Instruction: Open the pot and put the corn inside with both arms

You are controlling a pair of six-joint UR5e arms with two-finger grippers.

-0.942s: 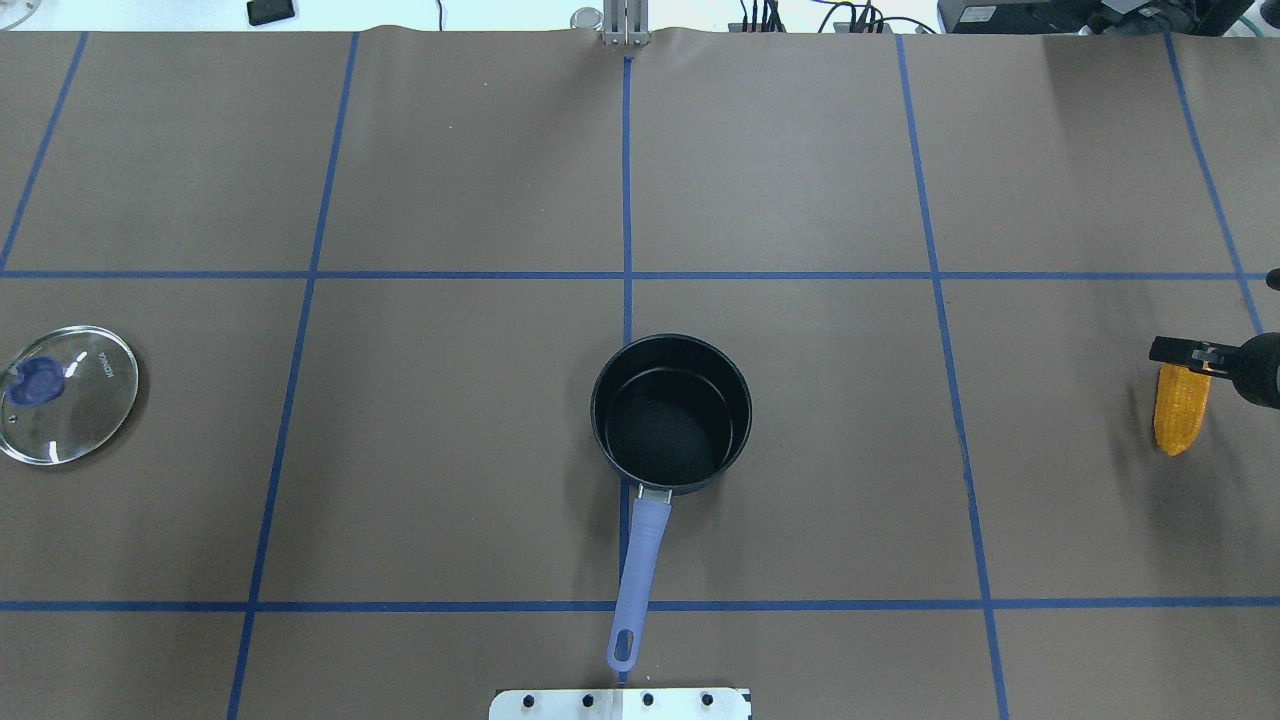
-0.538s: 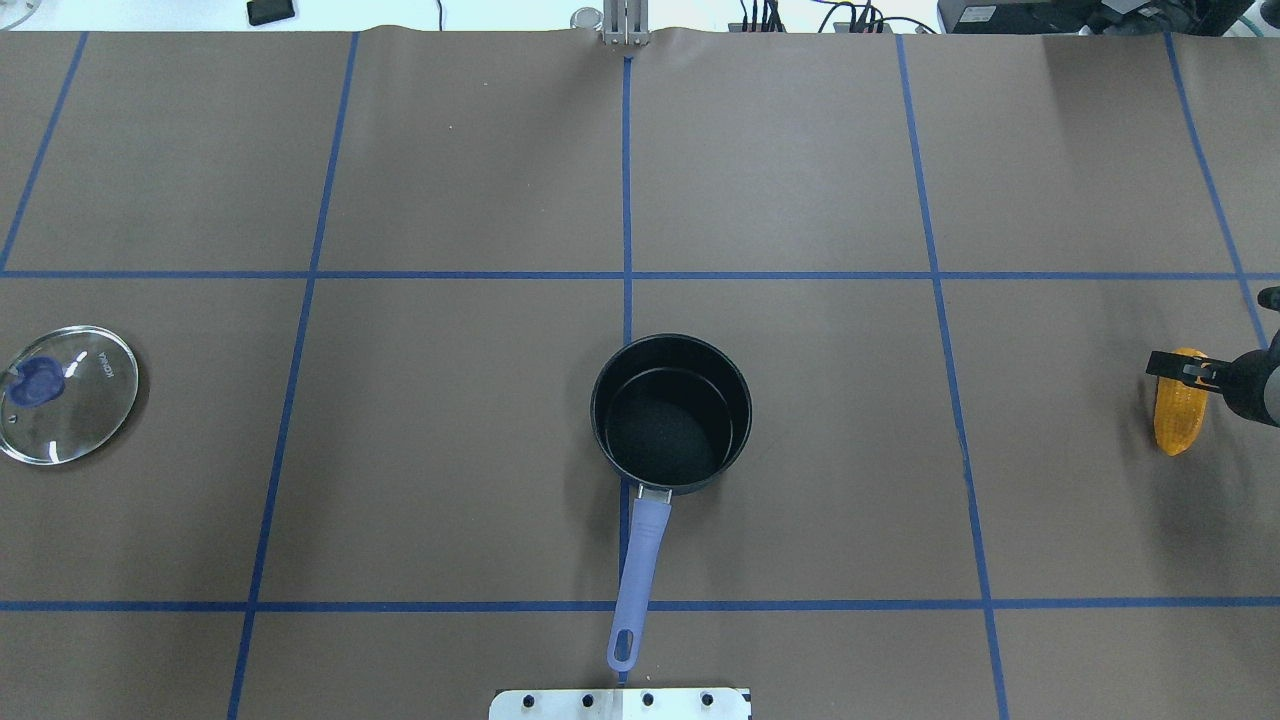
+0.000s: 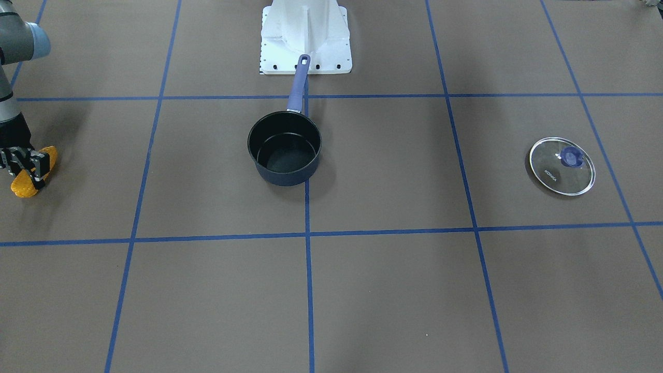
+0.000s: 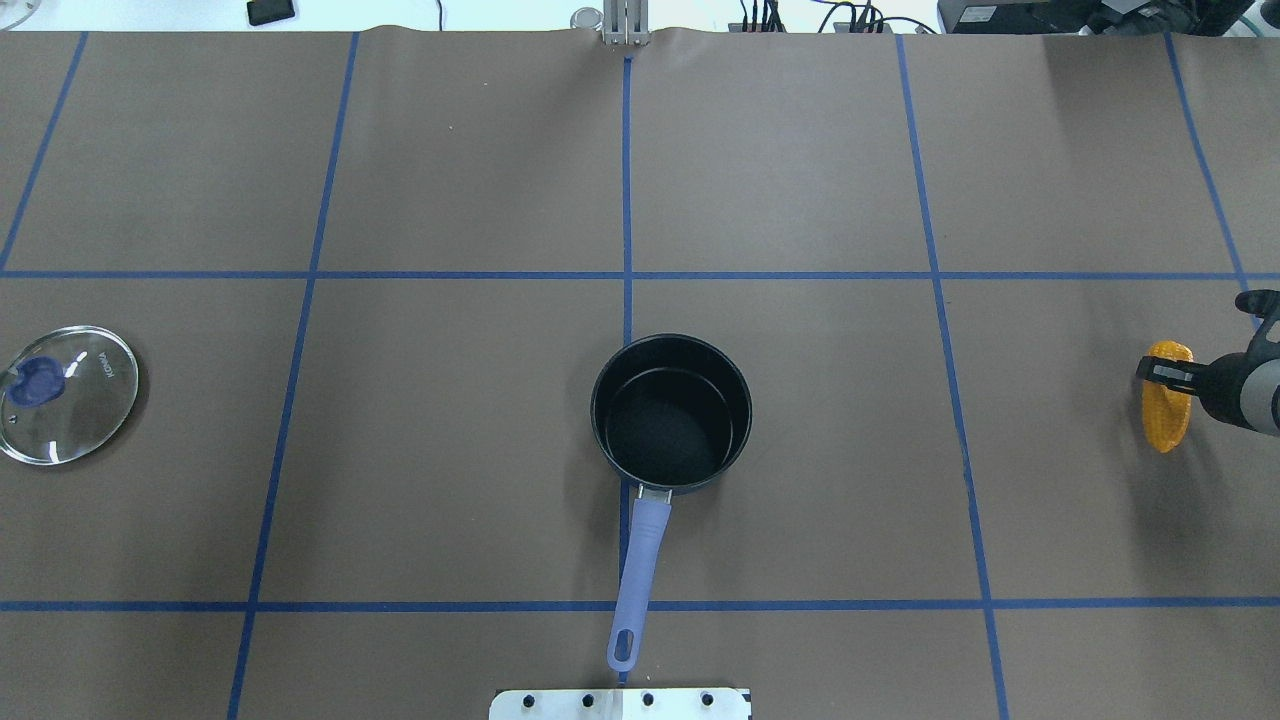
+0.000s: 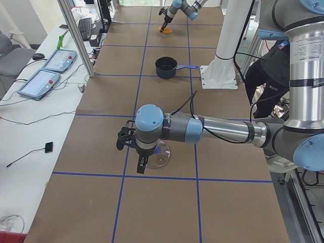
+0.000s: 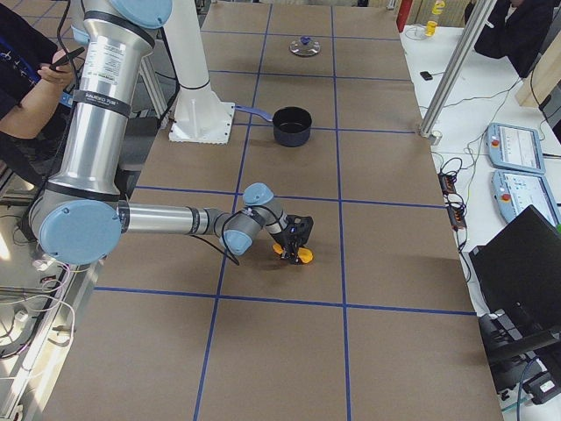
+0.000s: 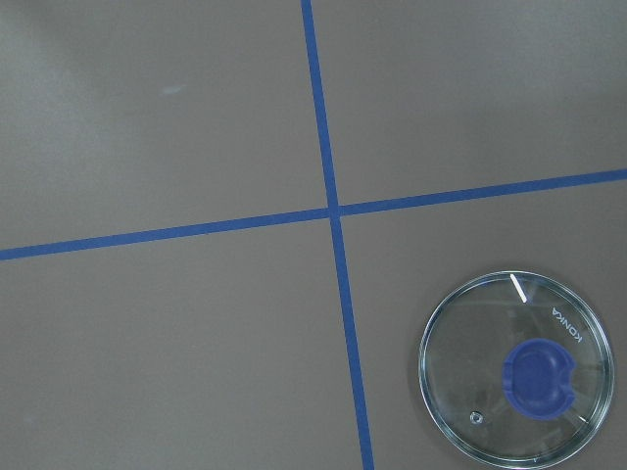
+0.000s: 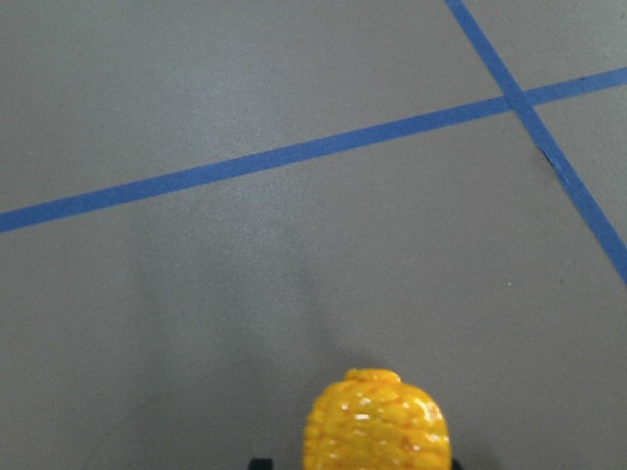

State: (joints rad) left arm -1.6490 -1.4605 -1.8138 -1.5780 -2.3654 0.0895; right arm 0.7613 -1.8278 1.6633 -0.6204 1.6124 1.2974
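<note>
The left tool hangs beside the glass lid, pot beyond.

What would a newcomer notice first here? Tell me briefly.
The open pot sits mid-table, empty, with its purple handle pointing toward the robot's base. At the robot's right end of the table, the right gripper clasps the bright orange corn. The glass lid lies by itself at the left end.

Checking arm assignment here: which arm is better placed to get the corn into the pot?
Right. The right gripper is closed on the corn; the left gripper is far off, by the lid.
</note>
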